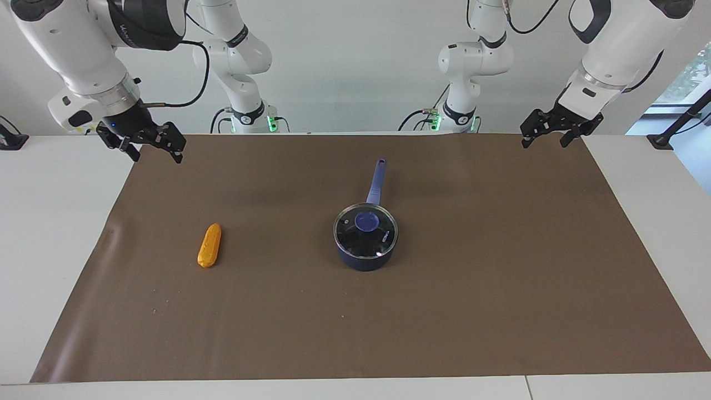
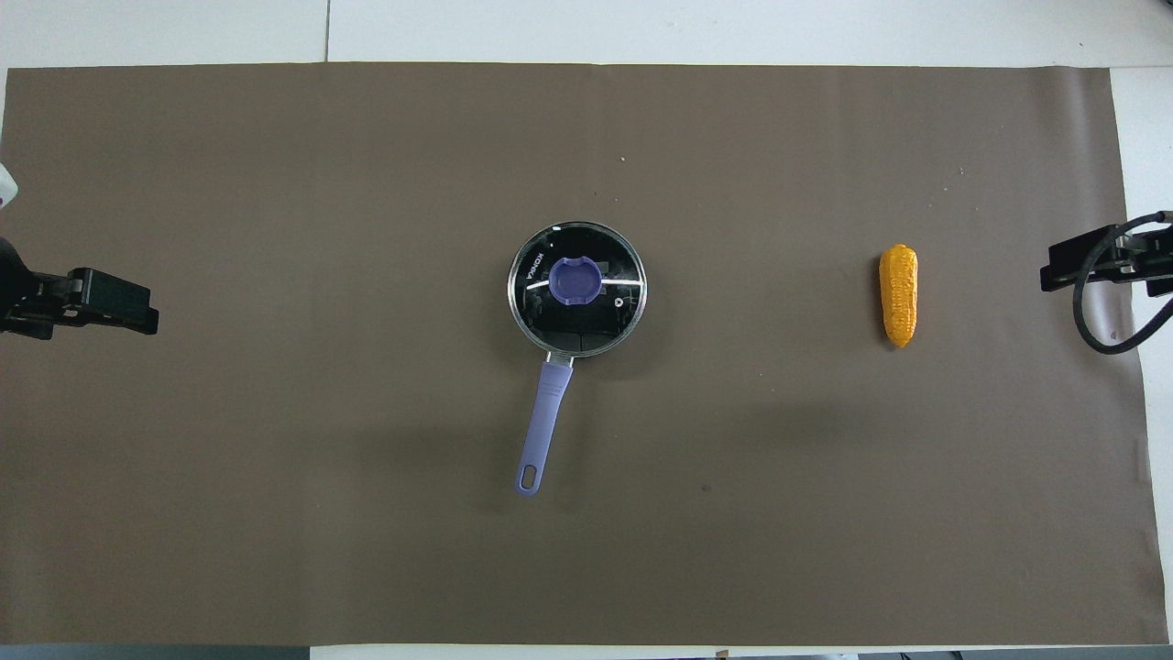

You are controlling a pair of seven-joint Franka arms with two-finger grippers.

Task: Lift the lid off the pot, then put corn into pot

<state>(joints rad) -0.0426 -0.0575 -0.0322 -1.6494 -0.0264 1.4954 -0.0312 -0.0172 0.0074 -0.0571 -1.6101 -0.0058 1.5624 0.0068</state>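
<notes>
**Op 1:** Reading the facing view from its left edge: the right gripper [image 1: 149, 145] hangs at upper left over the mat's corner nearest the robots, fingers spread apart and holding nothing. Below it, left of centre, the corn [image 1: 209, 245] lies flat on the brown mat [image 1: 500, 311], well apart from everything.

**Op 2:** And mid-frame?

**Op 1:** The pot [image 1: 365, 256] sits at centre, its handle [image 1: 376, 181] pointing up the frame toward the robots. The lid [image 1: 365, 230] is seated level on the rim, so step 1 of 2 isn't started. At upper right, the left gripper [image 1: 547, 134] hovers over the mat's other near corner; its fingers look parted too, nothing between them.

**Op 2:** Which arm takes the lid?

**Op 1:** I'd send the left one, leaving the right free for the corn on its side. I judge the knob [image 2: 575, 280] the only sensible hold: come straight down over it, centre the fingers either side, close firmly, then lift vertically. Glass on a metal rim may drag the pot sideways if I pull at an angle.

**Op 2:** Where to set it?

**Op 1:** On bare mat toward the right of the frame, away from the corn's path.
</notes>
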